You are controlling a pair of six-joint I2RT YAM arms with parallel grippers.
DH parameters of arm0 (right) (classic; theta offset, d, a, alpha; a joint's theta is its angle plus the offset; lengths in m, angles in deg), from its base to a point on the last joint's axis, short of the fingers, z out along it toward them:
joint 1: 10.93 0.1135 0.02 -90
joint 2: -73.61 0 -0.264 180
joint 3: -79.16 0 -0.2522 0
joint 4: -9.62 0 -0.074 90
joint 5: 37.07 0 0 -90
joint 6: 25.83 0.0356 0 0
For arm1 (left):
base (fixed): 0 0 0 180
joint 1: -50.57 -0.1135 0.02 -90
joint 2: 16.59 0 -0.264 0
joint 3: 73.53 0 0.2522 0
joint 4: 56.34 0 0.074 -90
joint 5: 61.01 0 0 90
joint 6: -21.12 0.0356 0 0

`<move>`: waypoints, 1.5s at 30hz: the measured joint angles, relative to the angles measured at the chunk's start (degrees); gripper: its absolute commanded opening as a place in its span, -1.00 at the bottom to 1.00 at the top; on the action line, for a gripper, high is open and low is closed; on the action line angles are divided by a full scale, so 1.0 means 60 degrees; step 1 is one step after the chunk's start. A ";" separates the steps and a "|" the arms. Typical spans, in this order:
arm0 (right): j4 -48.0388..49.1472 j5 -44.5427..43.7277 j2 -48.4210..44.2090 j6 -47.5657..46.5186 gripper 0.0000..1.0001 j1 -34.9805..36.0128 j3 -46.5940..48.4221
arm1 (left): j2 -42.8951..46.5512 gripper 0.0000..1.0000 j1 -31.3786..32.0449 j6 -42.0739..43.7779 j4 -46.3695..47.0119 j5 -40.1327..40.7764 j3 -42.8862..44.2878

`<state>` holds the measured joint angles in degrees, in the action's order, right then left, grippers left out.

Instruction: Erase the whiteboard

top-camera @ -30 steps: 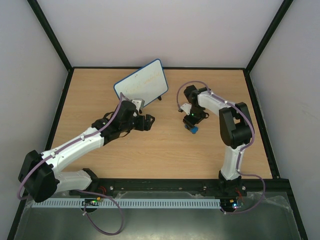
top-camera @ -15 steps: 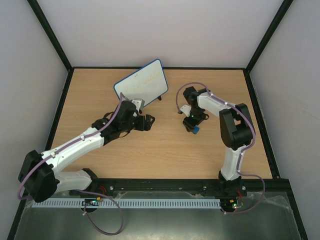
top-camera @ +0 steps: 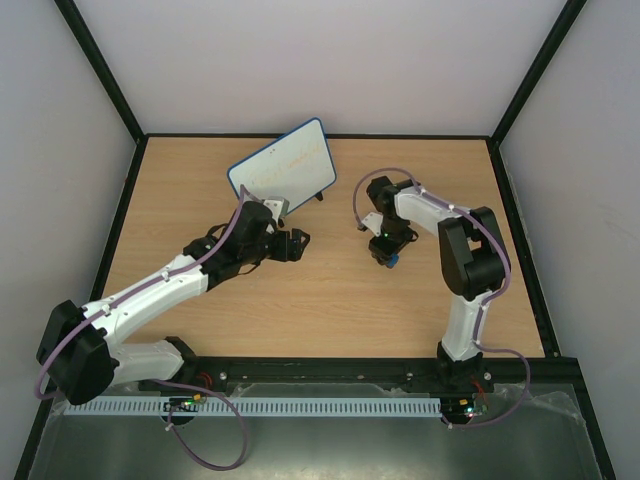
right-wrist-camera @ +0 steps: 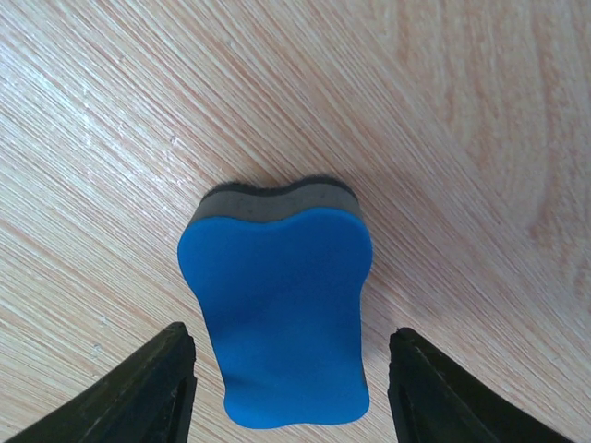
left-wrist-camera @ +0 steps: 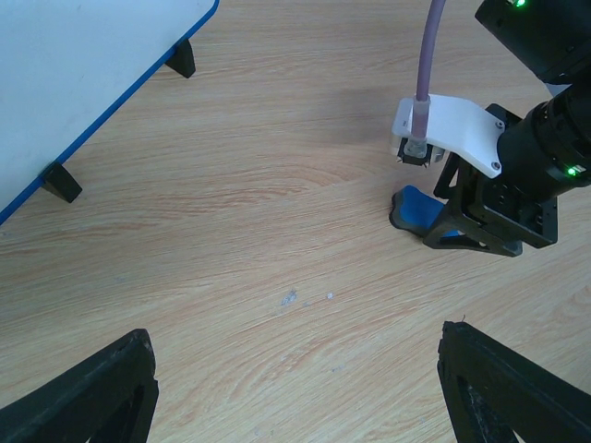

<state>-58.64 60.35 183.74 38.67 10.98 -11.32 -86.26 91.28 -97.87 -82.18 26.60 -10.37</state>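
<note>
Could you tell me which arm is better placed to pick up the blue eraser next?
The right. Its open fingers straddle the blue eraser, ready to close, while the left gripper hangs open beside the whiteboard, apart from the eraser.

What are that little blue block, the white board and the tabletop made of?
Blue block: looks like soft foam, matte blue top over a dark felt-like layer along one edge. White board: smooth white panel in a blue frame, probably plastic. Tabletop: wood or wood-look laminate, with visible grain.

Top view high, looking down; wrist views low, close, both showing eraser (right-wrist-camera: 277, 305).
</note>
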 measured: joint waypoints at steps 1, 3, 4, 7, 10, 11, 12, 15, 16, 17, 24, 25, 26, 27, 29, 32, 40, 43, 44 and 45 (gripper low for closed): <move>0.0018 -0.0004 0.0000 0.0000 0.09 0.0007 -0.0018 | 0.0000 0.66 0.0000 0.0000 0.0000 0.0000 0.0000; 0.0051 -0.0029 0.0000 0.0022 0.09 0.0022 -0.0040 | 0.0000 0.66 0.0000 0.0000 0.0000 0.0000 0.0000; 0.0080 -0.0033 0.0000 0.0033 0.09 0.0036 -0.0051 | 0.0000 0.66 0.0000 -0.0004 0.0000 0.0000 0.0000; 0.0153 -0.0095 0.0000 0.0047 0.10 0.0106 -0.0091 | 0.0000 0.66 0.0000 -0.0004 0.0004 0.0000 0.0000; 0.0193 -0.0153 0.0000 0.0076 0.03 0.0182 -0.0095 | 0.0000 0.65 0.0000 -0.0004 0.0004 0.0000 0.0000; 0.0197 -0.0168 0.0000 0.0076 0.01 0.0200 -0.0095 | 0.0000 0.66 0.0000 -0.0004 0.0004 0.0000 0.0000; 0.0197 -0.0178 0.0000 0.0076 -0.03 0.0226 -0.0095 | 0.0000 0.66 0.0000 -0.0004 0.0004 -0.0004 0.0000; 0.0204 -0.0211 0.0000 0.0124 -0.06 0.0229 -0.0095 | 0.0000 0.66 0.0000 -0.0004 0.0004 -0.0004 0.0000; 0.0204 -0.0222 0.0004 0.0142 -0.10 0.0233 -0.0095 | 0.0000 0.66 0.0000 -0.0007 0.0004 -0.0007 0.0000; 0.0204 -0.0244 0.0004 0.0149 -0.13 0.0237 -0.0095 | 0.0000 0.66 0.0000 -0.0007 0.0004 -0.0007 0.0000; 0.0204 -0.0364 0.0007 0.0240 -0.50 0.0237 -0.0095 | 0.0000 0.66 0.0000 -0.0007 0.0007 -0.0022 0.0000; 0.0200 -0.0372 0.0007 0.0222 -0.52 0.0237 -0.0095 | 0.0000 0.66 0.0000 -0.0007 0.0007 -0.0022 0.0000; 0.0197 -0.0372 0.0007 0.0251 -0.53 0.0237 -0.0087 | 0.0000 0.66 0.0000 -0.0004 0.0004 -0.0018 0.0000; 0.0197 -0.0368 0.0007 0.0248 -0.56 0.0237 -0.0084 | 0.0000 0.66 0.0000 -0.0004 0.0004 0.0015 0.0000; 0.0186 -0.0317 -0.0004 0.0251 -0.63 0.0237 -0.0069 | 0.0004 0.67 0.0007 -0.0004 -0.0055 0.0240 0.0029; 0.0182 -0.0149 -0.0157 0.0266 -0.80 0.0237 -0.0066 | 0.0022 0.72 -0.0087 0.0058 -0.0455 0.0925 0.0361; 0.0186 0.1013 -0.1665 0.0539 -0.95 0.0222 -0.0040 | -0.0098 0.82 -0.2863 0.0477 -0.0991 0.1723 0.2779; 0.0200 0.1406 -0.2167 0.0696 -0.95 0.0157 -0.0029 | -0.0506 0.78 -0.4054 0.0503 -0.0980 0.1596 0.3410; 0.0204 0.1504 -0.2313 0.0758 -0.96 0.0146 -0.0029 | -0.0612 0.75 -0.4313 0.0514 -0.0940 0.1479 0.3461; 0.0215 0.1588 -0.2448 0.0827 -0.96 0.0135 -0.0029 | -0.0685 0.72 -0.4619 0.0543 -0.0849 0.1260 0.3388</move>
<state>-57.35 69.88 169.05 43.64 11.79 -11.49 -90.37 63.56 -94.62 -87.27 34.16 9.96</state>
